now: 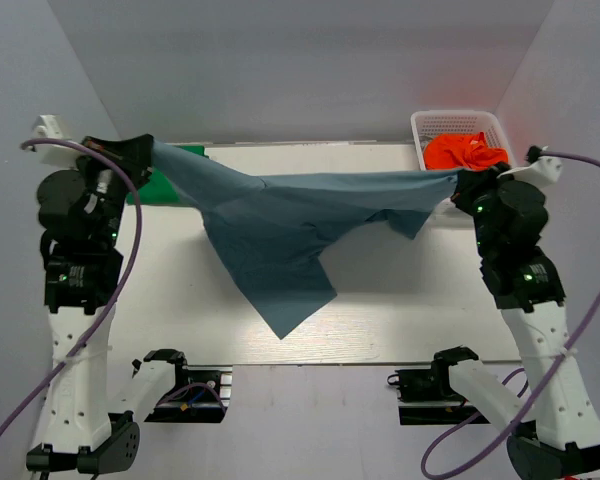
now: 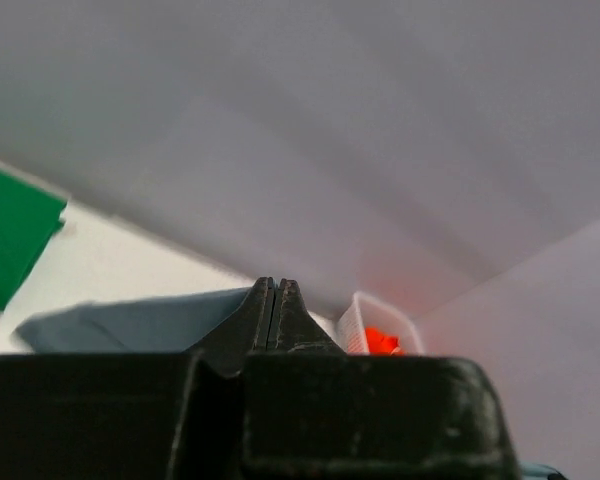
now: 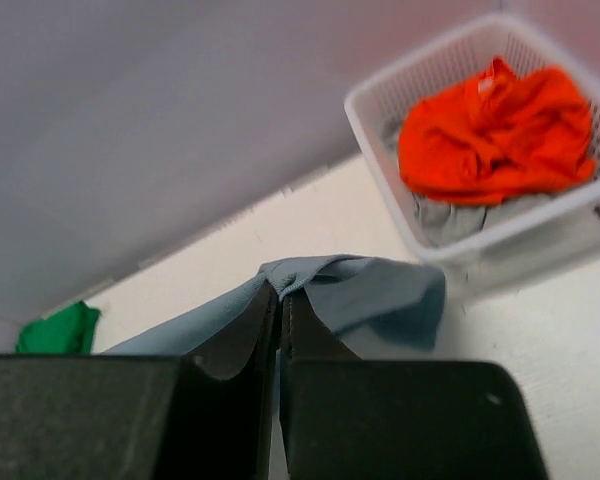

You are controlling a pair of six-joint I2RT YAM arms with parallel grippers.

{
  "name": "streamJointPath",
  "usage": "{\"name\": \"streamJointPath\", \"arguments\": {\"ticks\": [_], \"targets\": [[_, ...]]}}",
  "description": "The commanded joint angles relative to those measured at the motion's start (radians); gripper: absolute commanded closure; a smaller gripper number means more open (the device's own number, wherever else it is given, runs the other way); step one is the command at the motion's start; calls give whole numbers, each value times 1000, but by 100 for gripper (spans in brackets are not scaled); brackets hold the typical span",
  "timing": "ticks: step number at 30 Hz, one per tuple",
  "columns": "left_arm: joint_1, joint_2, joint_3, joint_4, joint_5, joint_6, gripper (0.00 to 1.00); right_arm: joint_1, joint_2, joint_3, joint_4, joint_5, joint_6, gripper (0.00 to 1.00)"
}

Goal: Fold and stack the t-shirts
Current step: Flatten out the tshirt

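Observation:
The slate-blue t-shirt (image 1: pixel 280 230) hangs stretched across the table between my two grippers, its lower part drooping to a point near the front. At the far left, my left gripper (image 1: pixel 148 148) is shut on one corner of it. In the left wrist view that gripper (image 2: pixel 273 285) has its jaws pressed together, with blue cloth (image 2: pixel 130 320) trailing off to the left. My right gripper (image 1: pixel 460 183) is shut on the opposite corner; the right wrist view shows the hem (image 3: pixel 380 295) bunched over the gripper (image 3: pixel 280 290). The green t-shirt (image 1: pixel 158 190) lies on the table behind the left arm.
A white basket (image 1: pixel 455 116) stands at the back right corner, holding an orange cloth (image 1: pixel 465 152) over something grey. It sits just behind the right gripper. The white table (image 1: pixel 400 290) is walled in by pale panels on three sides.

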Motion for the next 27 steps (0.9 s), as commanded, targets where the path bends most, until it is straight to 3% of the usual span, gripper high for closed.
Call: {"name": "streamJointPath", "arguments": {"ticks": [1, 5, 12, 15, 21, 27], "targets": [[-1, -40, 168, -69, -48, 39, 100, -5, -46, 142, -66, 75, -65, 100], [11, -63, 337, -108, -48, 62, 100, -5, -93, 280, -120, 63, -82, 100], [11, -5, 769, -271, -57, 102, 100, -3, -138, 561, -186, -67, -161, 100], [11, 15, 869, -285, -48, 124, 100, -3, -144, 635, -198, -69, -180, 100], [11, 15, 858, -209, -48, 133, 100, -5, -140, 632, -166, -47, -209, 100], [11, 165, 741, -120, -57, 145, 100, -5, -31, 497, -63, -6, -212, 100]]}}
